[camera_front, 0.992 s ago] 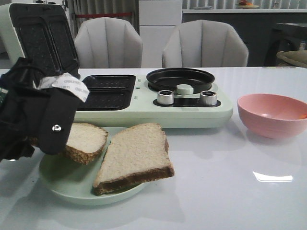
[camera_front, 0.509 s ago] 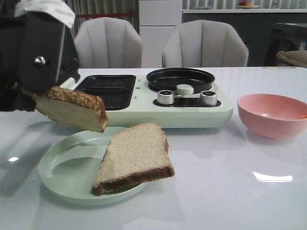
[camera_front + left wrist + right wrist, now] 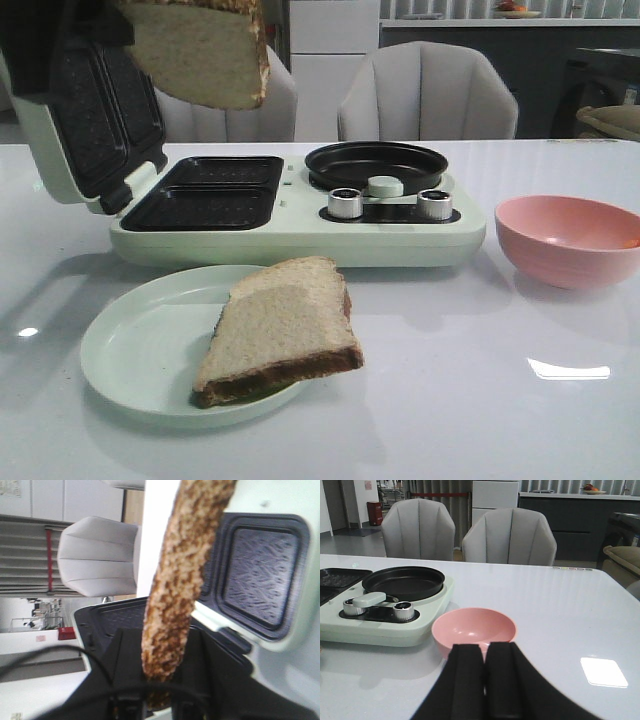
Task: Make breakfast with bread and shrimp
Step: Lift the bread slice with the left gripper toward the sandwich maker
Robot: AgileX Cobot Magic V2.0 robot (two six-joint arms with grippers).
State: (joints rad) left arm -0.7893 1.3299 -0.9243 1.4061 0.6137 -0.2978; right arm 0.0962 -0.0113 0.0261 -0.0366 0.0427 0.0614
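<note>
One bread slice (image 3: 205,50) hangs high at the top left of the front view, above the open sandwich maker. In the left wrist view I see this bread slice (image 3: 175,580) edge-on, its brown crust pinched in my left gripper (image 3: 162,645), which is shut on it. A second bread slice (image 3: 285,325) lies on the pale green plate (image 3: 130,350) near the table's front. My right gripper (image 3: 485,650) is shut and empty, just short of the pink bowl (image 3: 474,629). An orange speck (image 3: 630,242) shows inside the bowl; I cannot tell if it is the shrimp.
The mint-green sandwich maker (image 3: 300,225) stands behind the plate with its lid (image 3: 90,120) raised at the left. Its two dark grill wells (image 3: 205,195) are bare. A black round pan (image 3: 377,163) and two silver knobs (image 3: 345,203) sit on its right half. Two grey chairs stand beyond the table.
My left gripper has risen with the bread slice, from the plate to the top of the front view. The plate's left half is now bare. The other slice has not moved.
</note>
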